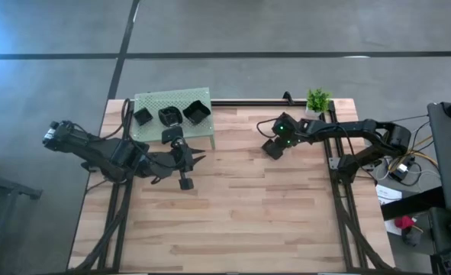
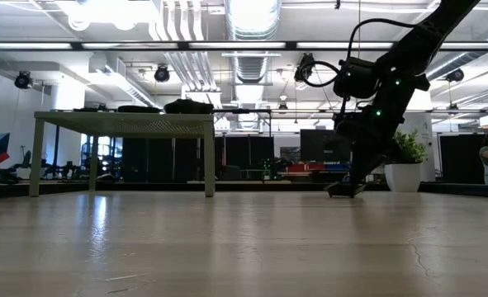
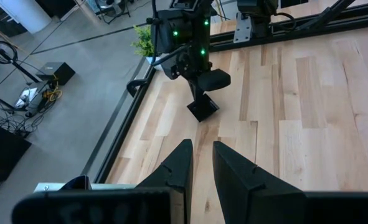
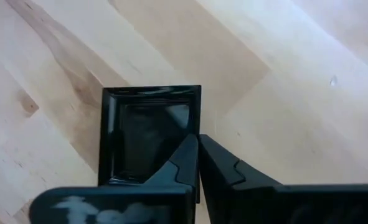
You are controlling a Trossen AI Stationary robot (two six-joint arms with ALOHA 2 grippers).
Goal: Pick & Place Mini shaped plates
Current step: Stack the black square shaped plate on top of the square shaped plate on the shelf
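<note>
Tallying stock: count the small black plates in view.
4: three on the green platform at; one square plate at the right gripper. Others may be hidden.

Two robot arms, each with one end effector, the left (image 1: 198, 160) and the right (image 1: 273, 149), work over one wooden surface (image 1: 248, 214). Four mini shaped plates are visible: three (image 1: 169, 115) on the single green platform (image 1: 153, 101), one (image 4: 147, 134) on the boards. One potted plant (image 1: 317, 99) stands far right.

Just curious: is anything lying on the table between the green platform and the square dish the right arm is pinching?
No. In the high view, only bare wood separates the green platform from the square dish.
</note>
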